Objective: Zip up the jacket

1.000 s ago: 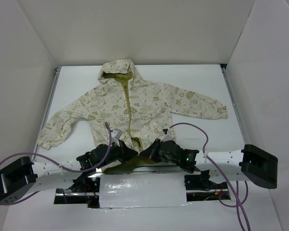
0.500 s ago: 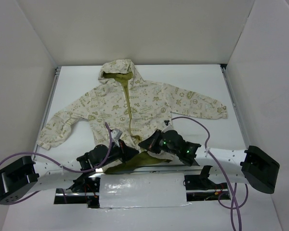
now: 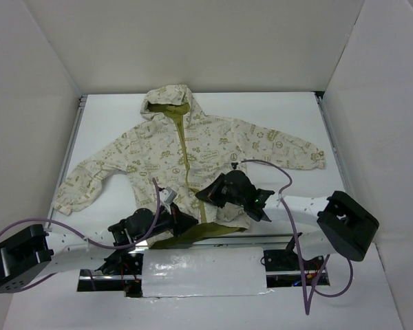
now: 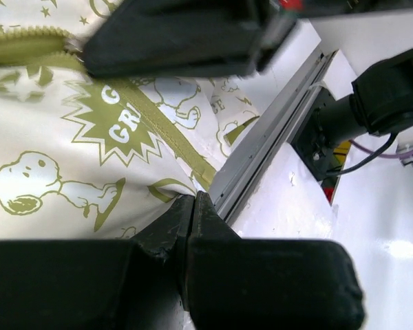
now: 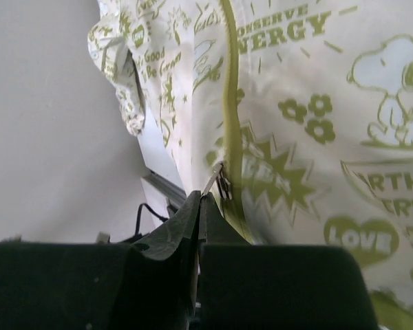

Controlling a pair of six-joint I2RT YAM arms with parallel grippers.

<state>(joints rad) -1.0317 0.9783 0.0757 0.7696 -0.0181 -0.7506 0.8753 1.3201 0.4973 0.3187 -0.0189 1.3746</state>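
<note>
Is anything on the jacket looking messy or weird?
Yes. The jacket looks folded over at its bottom edge, by the table's near side. Its green lining shows there, next to where the left gripper pinches the fabric.

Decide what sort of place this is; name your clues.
Probably a robot lab cell, not a home: plain white walls box in a white table, a left arm and right arm are mounted at its near edge, and one jacket lies flat.

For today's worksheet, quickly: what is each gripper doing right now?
Left gripper: closed, pinching the bottom hem of the cream, olive-printed fabric jacket.
Right gripper: closed on the small metal zipper pull.
</note>
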